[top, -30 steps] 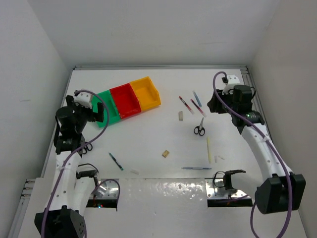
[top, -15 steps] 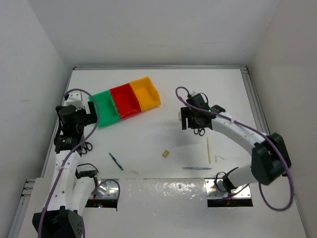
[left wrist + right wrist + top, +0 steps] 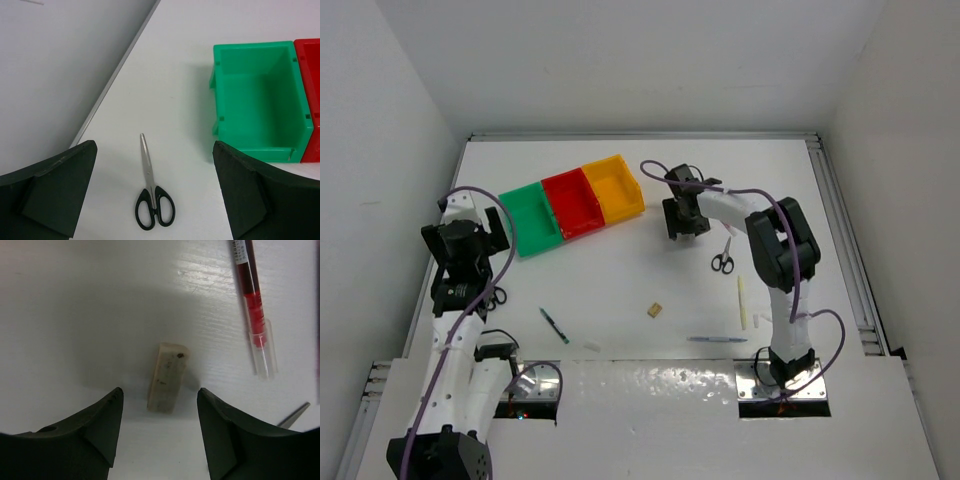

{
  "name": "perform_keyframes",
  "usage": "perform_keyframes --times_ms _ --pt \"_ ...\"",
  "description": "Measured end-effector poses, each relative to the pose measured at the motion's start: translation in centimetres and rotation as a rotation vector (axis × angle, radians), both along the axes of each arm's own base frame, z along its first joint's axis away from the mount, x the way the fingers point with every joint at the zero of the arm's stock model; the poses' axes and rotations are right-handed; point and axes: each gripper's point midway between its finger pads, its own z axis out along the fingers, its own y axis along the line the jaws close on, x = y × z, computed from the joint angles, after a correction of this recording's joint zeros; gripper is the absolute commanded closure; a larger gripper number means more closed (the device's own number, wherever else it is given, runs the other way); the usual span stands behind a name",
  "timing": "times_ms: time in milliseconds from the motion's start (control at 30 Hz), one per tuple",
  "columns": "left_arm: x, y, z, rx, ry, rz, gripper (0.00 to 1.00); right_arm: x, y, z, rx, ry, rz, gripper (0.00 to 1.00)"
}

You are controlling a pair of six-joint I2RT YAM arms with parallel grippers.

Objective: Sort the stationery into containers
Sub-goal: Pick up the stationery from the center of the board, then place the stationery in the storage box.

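Eraser (image 3: 167, 377) lies between the spread right fingers (image 3: 90, 435) — untouched; left fingers (image 3: 55, 190) gape.

Right wrist view chops the red pen (image 3: 248, 287) off at the top edge. A grey tip (image 3: 295, 415) pokes in from the right, can't tell what it belongs to. Left wrist view only gets a sliver of the red bin (image 3: 311, 75). From above, the left arm (image 3: 448, 345) covers the blades of the black-handled scissors (image 3: 496, 297). The pale scrap (image 3: 591, 347) is too tiny to make out.
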Motion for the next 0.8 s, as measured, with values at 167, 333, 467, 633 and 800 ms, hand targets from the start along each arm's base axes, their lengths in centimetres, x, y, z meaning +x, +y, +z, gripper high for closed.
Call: perform_keyframes --times_ms 167,333,467,633,800 --pt "-0.2 0.2 -0.6 -0.020 0.005 0.033 0.00 0.2 -0.4 -1.1 -0.012 0.019 -0.001 0.70" --pt "0.1 0.4 -1.5 -0.042 0.025 0.057 0.00 0.1 -0.6 -1.1 -0.006 0.016 0.004 1.00" --pt "0.3 0.5 -2.1 -0.052 0.042 0.068 0.01 0.1 0.1 -0.5 -0.015 0.015 0.088 1.00" --pt "0.5 0.4 -2.1 -0.063 0.033 0.074 0.01 4.0 5.9 6.6 0.050 -0.138 0.263 1.00" --pt "0.5 0.5 -2.3 -0.061 0.042 0.079 0.01 11.1 16.2 21.0 0.250 -0.555 0.402 1.00"
